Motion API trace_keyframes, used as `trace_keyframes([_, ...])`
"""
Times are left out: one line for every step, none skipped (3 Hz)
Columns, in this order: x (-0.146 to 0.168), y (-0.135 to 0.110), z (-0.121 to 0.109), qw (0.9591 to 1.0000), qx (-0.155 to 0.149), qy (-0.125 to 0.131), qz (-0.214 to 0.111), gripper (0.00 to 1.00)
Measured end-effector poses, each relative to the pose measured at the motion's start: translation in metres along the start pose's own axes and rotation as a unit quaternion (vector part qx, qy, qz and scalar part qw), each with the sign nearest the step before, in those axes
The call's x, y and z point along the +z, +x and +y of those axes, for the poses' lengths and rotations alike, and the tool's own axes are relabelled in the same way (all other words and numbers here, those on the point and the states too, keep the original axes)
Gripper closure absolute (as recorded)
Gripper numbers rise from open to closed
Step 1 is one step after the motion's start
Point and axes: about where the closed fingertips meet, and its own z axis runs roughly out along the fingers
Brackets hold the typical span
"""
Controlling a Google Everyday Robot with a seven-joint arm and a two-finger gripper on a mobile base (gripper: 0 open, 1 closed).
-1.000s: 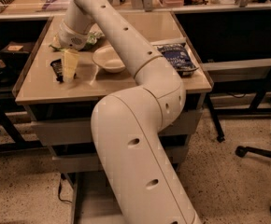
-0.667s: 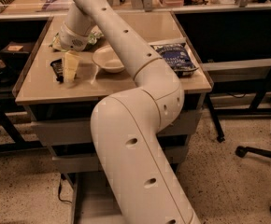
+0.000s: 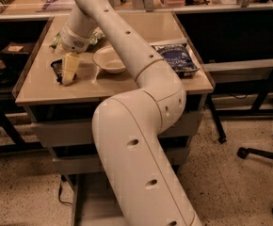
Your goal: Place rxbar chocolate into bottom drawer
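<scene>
The rxbar chocolate [image 3: 56, 70] lay on the tabletop [image 3: 37, 91] with the gripper [image 3: 69, 74] just beside it, still open and closing; pickup and transfer into the open bottom drawer [image 3: 86, 205] were outstanding.

- We see one cream-white arm [image 3: 141, 173] filling the middle of the scene. Its thick lower link leans from the near bottom edge, right of centre, up towards the left.
- At mid-height that link folds over into a rounded elbow [image 3: 164, 95], just right of centre.
- From the elbow a slimmer forearm [image 3: 122, 36] stretches to the far left and reaches the top edge of the view.
- There we find it bent downward into the wrist [image 3: 77, 34], a round banded cuff at the far left.
- Below the wrist hangs the gripper [image 3: 69, 69], pale yellow, pointing down, at the far left of the scene.
</scene>
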Motion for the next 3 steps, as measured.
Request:
trace_keyframes([0.0,0.0,0.0,1.0,0.0,0.0,0.0,0.42])
trace_keyframes([0.0,0.0,0.0,1.0,0.0,0.0,0.0,0.65])
trace_keyframes([0.0,0.0,0.0,1.0,0.0,0.0,0.0,0.88])
